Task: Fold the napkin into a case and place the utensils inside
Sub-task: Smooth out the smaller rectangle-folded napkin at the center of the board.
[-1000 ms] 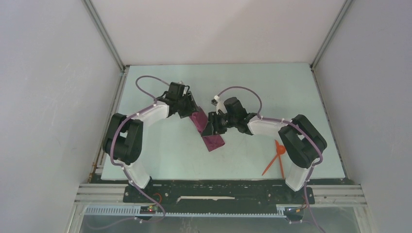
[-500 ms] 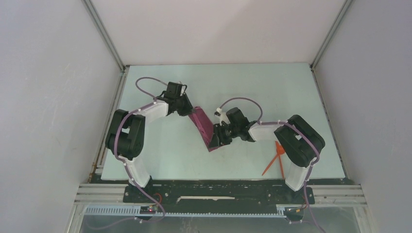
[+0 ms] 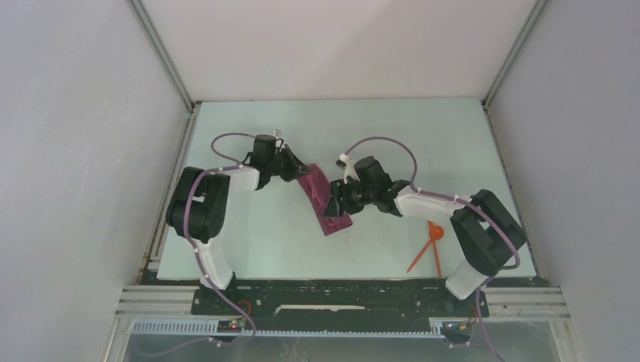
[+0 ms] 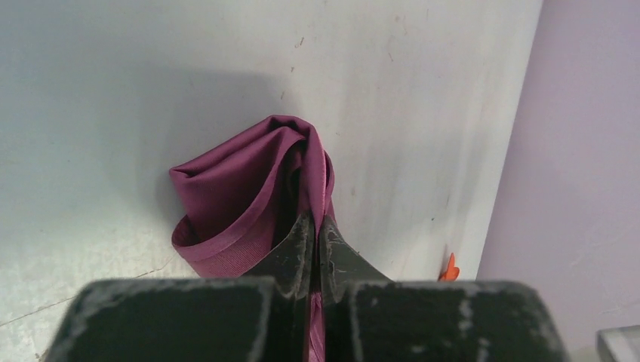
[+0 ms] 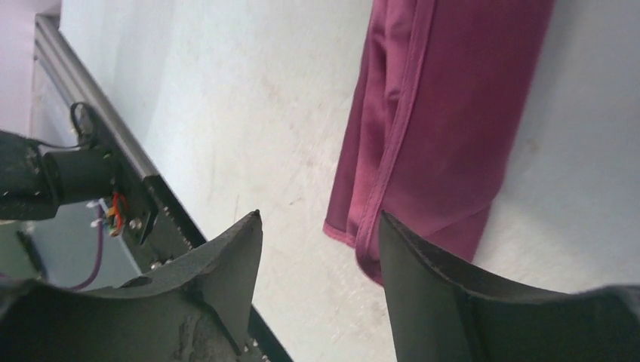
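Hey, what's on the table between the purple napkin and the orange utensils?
Nothing. The top view shows only bare table between the napkin and the utensils.

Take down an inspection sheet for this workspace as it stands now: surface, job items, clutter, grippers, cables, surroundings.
Surface: pale table, with faint scuffs showing in the wrist views.
Job's things: napkin, plum-purple, folded into a narrow strip at mid-table, its far end bunched up. Utensils, orange-red, lying on the table near the right arm's base, apart from the napkin.
Clutter: nothing seen.
Grippers: left gripper shut on the napkin's far end. Right gripper open by its near end, holding nothing.
Cables: purple cables, one looped above the left arm and one above the right, neither touching the napkin.
Surroundings: white enclosure walls; metal rail along the near edge.
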Robot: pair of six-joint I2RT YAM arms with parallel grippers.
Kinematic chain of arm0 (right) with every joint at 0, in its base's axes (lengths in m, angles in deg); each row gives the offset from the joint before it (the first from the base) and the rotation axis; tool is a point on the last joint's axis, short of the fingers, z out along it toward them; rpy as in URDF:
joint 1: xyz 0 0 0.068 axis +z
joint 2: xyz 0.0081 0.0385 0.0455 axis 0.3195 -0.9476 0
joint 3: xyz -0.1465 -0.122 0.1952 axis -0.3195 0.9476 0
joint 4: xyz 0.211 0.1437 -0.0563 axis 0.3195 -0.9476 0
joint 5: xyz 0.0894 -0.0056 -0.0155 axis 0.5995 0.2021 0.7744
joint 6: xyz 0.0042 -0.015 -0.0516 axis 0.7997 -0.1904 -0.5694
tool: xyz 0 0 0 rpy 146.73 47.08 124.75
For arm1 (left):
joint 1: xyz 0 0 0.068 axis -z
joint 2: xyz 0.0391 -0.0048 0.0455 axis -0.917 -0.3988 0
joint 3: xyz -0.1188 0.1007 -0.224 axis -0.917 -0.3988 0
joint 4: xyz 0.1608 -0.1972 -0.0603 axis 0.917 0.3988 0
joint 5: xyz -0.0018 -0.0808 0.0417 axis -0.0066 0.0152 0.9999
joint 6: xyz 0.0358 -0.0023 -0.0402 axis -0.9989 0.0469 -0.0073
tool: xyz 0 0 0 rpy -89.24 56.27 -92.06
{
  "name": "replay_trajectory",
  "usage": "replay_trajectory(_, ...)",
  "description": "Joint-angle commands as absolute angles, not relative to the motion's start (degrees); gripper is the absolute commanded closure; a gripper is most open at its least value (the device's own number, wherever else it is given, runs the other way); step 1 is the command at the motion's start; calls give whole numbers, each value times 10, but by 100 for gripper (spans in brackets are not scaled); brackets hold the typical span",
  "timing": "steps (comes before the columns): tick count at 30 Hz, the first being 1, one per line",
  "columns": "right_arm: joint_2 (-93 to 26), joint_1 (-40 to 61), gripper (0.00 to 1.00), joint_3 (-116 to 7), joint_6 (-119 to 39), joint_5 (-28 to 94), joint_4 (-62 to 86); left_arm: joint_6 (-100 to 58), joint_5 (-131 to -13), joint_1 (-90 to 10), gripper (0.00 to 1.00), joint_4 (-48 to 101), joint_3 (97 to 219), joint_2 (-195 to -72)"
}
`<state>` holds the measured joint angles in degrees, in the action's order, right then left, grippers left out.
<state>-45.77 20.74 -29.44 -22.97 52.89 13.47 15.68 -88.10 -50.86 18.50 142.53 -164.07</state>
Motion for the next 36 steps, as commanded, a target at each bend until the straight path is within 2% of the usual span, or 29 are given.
replay_trajectory(1, -472, 208, 33, -346, -278, 434, 90, 190, -902, -509, 96, 92, 1409, -1617)
replay_trajectory(4, -490, 229, 33, -377, -295, 378, 70, 221, -917, -511, 96, 44, 1399, -1628)
replay_trajectory(10, -524, 290, 31, -439, -344, 220, 13, 230, -911, -519, 97, 43, 1396, -1640)
replay_trajectory(15, -553, 344, 37, -466, -382, 137, -35, 224, -915, -523, 98, 66, 1407, -1652)
replay_trajectory(21, -599, 374, 33, -487, -371, 96, -61, 219, -913, -523, 99, 75, 1410, -1653)
replay_trajectory(28, -606, 380, 43, -491, -357, 83, -61, 203, -907, -523, 100, 96, 1416, -1647)
replay_trajectory(36, -534, 375, 33, -490, -352, 122, -76, 197, -906, -523, 100, 103, 1418, -1643)
